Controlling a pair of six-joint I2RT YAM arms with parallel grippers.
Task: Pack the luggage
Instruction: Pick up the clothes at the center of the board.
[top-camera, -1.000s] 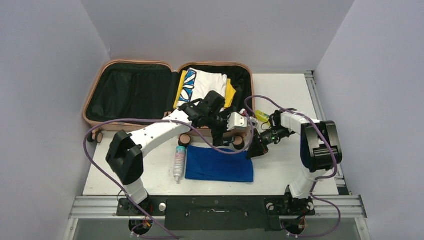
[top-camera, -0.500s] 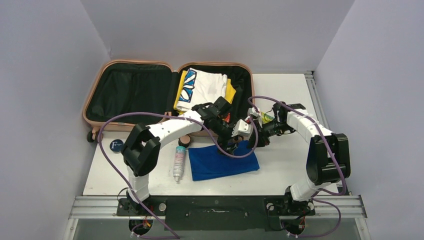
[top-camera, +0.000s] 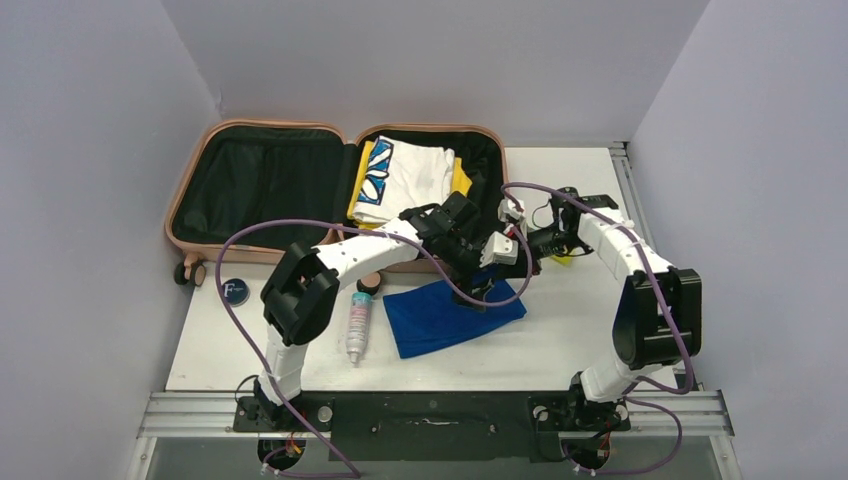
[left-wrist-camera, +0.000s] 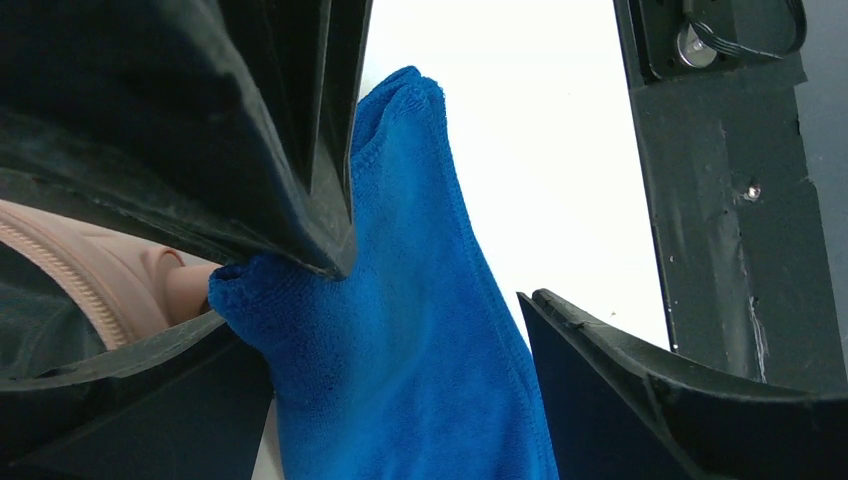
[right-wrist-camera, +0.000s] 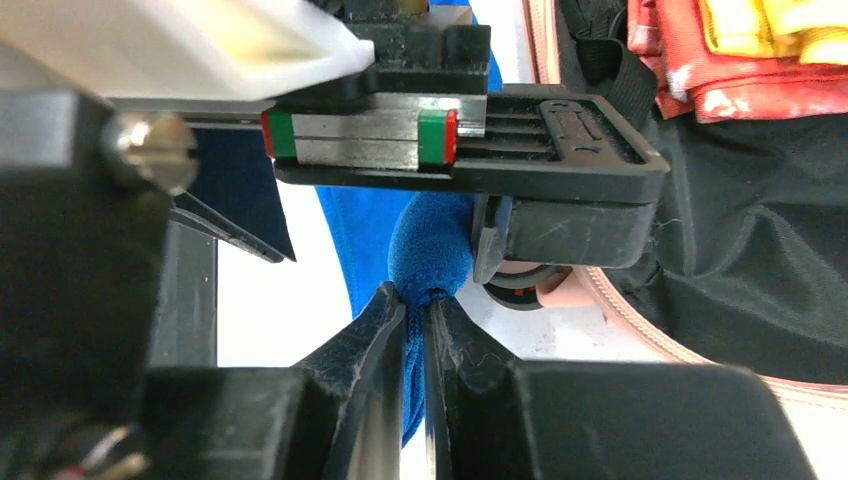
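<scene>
The salmon-pink luggage lies open at the back; its left shell shows bare black lining, and its right shell holds a folded white-and-blue shirt on yellow cloth. A blue towel lies on the table in front of it, its far corner raised. My right gripper is shut on that corner, the fingers pinching it. My left gripper is open, and the towel runs between its spread jaws by a caster wheel. The luggage rim shows in the right wrist view.
A white bottle lies on the table left of the towel. A dark round tin sits near the front left of the luggage. A small yellow thing lies by the right arm. Purple cables loop over both arms.
The right gripper has moved back and the left one to the right. The towel's far corner has lifted and the towel has swung askew. The left arm has shifted and uncovered the round tin.
</scene>
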